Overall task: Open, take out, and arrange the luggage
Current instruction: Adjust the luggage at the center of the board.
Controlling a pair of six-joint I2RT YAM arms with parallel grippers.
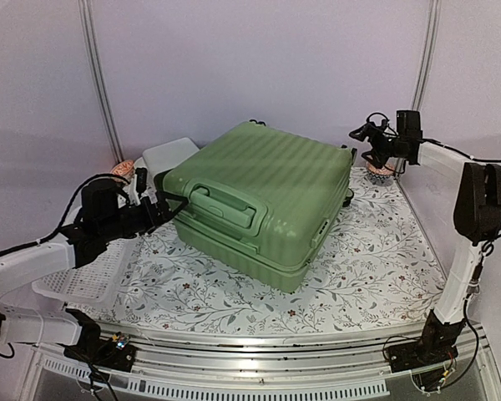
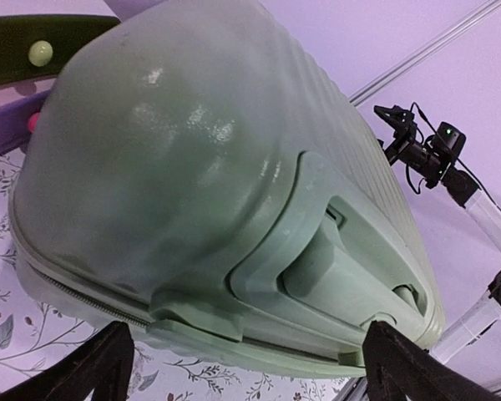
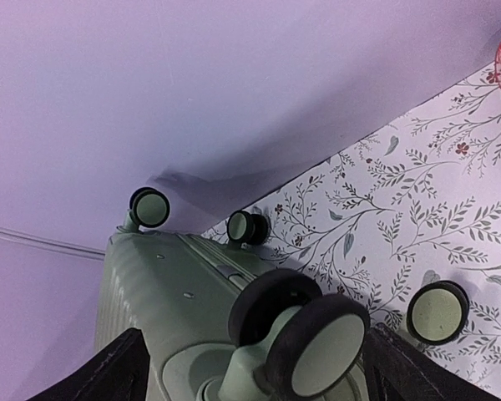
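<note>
Green luggage (image 1: 263, 200) closed, left tool (image 1: 160, 205) spread wide beside it, right tool (image 1: 361, 134) spread, both empty

**Lilac walls around my bench**

Plain pale-lilac walls (image 1: 275, 58) close me in at the back and on both sides, joined by slim silver poles (image 1: 101, 83). My bench (image 1: 376, 267) wears a white cloth printed with grey leaves and small red flowers. A metal rail (image 1: 259, 368) edges its near side. The light is soft and even.
</note>
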